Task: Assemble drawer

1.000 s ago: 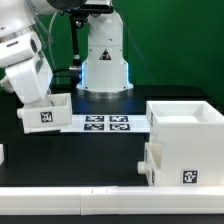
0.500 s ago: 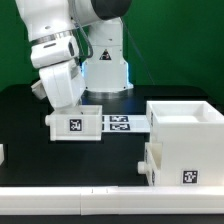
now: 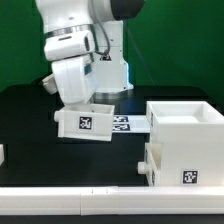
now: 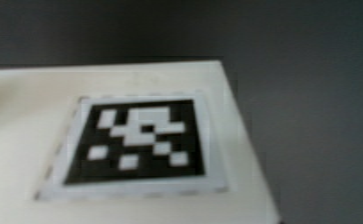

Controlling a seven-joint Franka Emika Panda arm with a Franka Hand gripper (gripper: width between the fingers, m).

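Observation:
My gripper point(image 3: 84, 103) reaches down into a small white tray point(image 3: 68, 122) and holds it, tilted, just above the black table, left of centre in the exterior view. The tray's front wall carries a square tag. The fingertips are hidden inside the tray. The large white casing point(image 3: 185, 122) stands at the exterior view's right, a short gap away from the tray, with a tag low on its front. A sliver of another white part point(image 3: 2, 154) shows at the left edge. The wrist view is filled by a blurred white tray wall point(image 4: 231, 120) and its tag point(image 4: 139, 140).
The marker board point(image 3: 126, 124) lies on the table behind the held tray, partly covered by it. The arm's white base point(image 3: 112, 72) stands at the back. A white rail point(image 3: 60, 205) runs along the front edge.
The arm has carried the tray from the exterior view's left toward the casing, over the marker board. The tray now tilts more. The casing has not moved.

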